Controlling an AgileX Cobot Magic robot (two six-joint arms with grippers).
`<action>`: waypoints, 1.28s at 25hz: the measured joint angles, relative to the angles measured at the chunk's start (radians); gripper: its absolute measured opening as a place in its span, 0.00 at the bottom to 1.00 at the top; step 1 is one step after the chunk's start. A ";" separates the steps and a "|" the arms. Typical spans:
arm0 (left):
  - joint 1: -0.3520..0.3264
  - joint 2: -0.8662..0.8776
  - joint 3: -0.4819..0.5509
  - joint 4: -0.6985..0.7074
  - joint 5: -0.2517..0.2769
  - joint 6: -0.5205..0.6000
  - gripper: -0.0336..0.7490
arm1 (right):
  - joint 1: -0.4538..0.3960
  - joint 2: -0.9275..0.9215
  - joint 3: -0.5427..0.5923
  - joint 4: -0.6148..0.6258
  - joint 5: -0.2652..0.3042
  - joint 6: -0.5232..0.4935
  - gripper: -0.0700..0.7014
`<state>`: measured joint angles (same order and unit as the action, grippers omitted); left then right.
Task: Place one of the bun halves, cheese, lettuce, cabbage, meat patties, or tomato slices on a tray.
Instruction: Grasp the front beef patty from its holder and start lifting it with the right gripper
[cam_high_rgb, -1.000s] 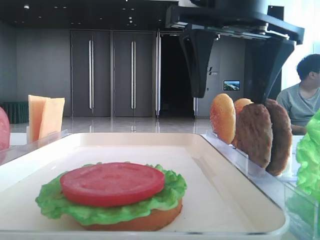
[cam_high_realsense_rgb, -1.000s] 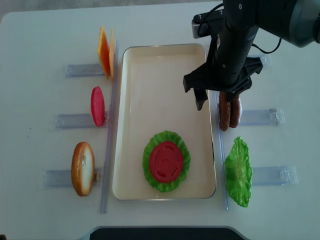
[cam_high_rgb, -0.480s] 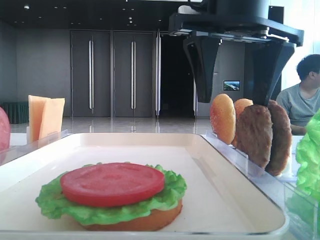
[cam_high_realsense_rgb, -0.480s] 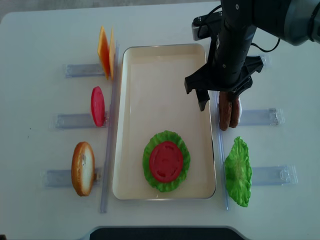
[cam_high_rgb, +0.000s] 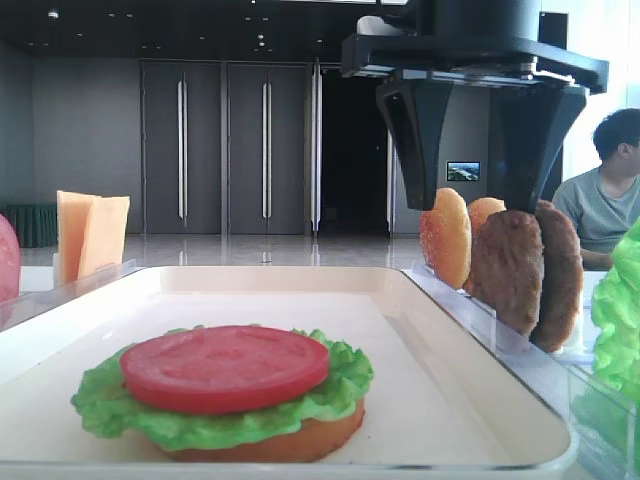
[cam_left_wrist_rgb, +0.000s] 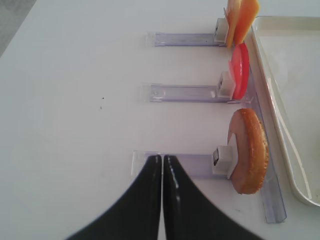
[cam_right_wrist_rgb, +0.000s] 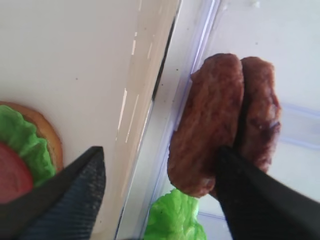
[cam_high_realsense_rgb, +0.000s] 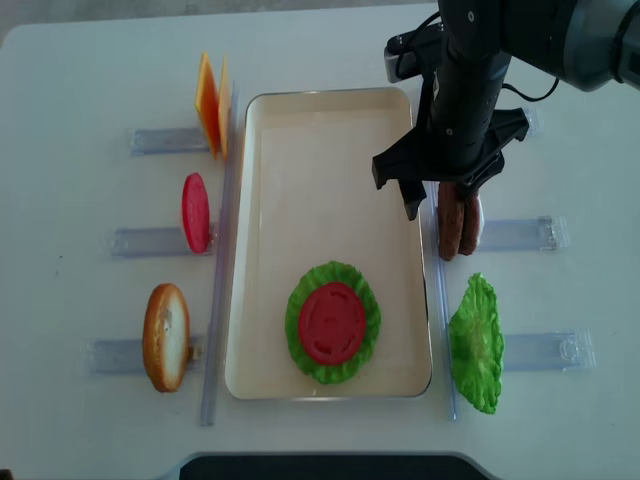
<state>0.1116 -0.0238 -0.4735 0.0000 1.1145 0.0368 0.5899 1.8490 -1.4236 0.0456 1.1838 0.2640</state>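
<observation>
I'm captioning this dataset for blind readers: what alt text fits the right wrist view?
Two brown meat patties stand on edge side by side in a clear rack beside the cream tray, with the right gripper open, its dark jaws straddling the nearer patty. Green lettuce shows below.

Right end effector (cam_high_realsense_rgb: 441, 198) pointing down, fingers spread, left end effector (cam_left_wrist_rgb: 162, 165) fingers pressed together
</observation>
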 joint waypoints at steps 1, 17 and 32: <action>0.000 0.000 0.000 0.000 0.000 0.000 0.03 | 0.000 0.001 0.000 -0.001 0.000 0.000 0.66; 0.000 0.000 0.000 0.000 0.000 0.000 0.03 | 0.003 0.025 0.000 0.029 -0.064 0.007 0.21; 0.000 0.000 0.000 0.000 0.000 0.000 0.03 | 0.008 0.017 -0.002 -0.009 -0.031 0.007 0.54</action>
<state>0.1116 -0.0238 -0.4735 0.0000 1.1145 0.0368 0.5984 1.8658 -1.4255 0.0361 1.1530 0.2714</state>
